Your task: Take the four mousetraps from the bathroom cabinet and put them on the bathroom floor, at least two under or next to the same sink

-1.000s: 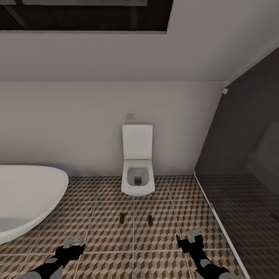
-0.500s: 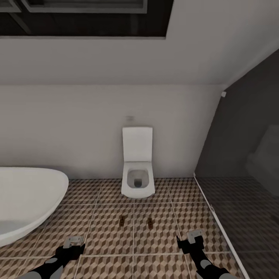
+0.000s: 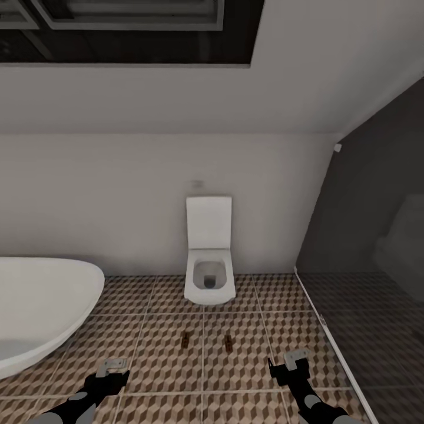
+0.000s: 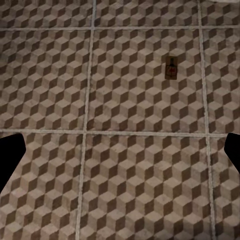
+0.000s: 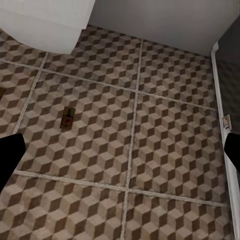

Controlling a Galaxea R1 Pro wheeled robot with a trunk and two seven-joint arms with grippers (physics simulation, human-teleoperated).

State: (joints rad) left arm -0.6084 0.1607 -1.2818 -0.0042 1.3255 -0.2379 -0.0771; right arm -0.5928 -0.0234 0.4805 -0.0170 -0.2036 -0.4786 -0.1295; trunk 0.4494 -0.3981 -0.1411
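Two mousetraps lie flat on the cube-patterned bathroom floor (image 3: 165,359) in front of the toilet, the left mousetrap (image 3: 185,339) and the right mousetrap (image 3: 228,343) about a tile's width apart. The left wrist view looks down on one mousetrap (image 4: 171,68); the right wrist view has another mousetrap (image 5: 67,118) with its red spot. My left gripper (image 3: 112,368) and right gripper (image 3: 294,360) hang low over the tiles, nearer me than the traps, both open and empty. The cabinet and the sink are out of view.
A white wall-hung toilet (image 3: 209,277) stands straight ahead against the wall. A white oval bathtub (image 3: 41,306) fills the left. At the right, a dark glass shower partition (image 3: 365,235) rises from a pale floor strip (image 3: 330,335).
The head camera has shifted, so the toilet, the floor and both traps sit a little lower in the picture and more of the window shows. The traps and grippers keep their places.
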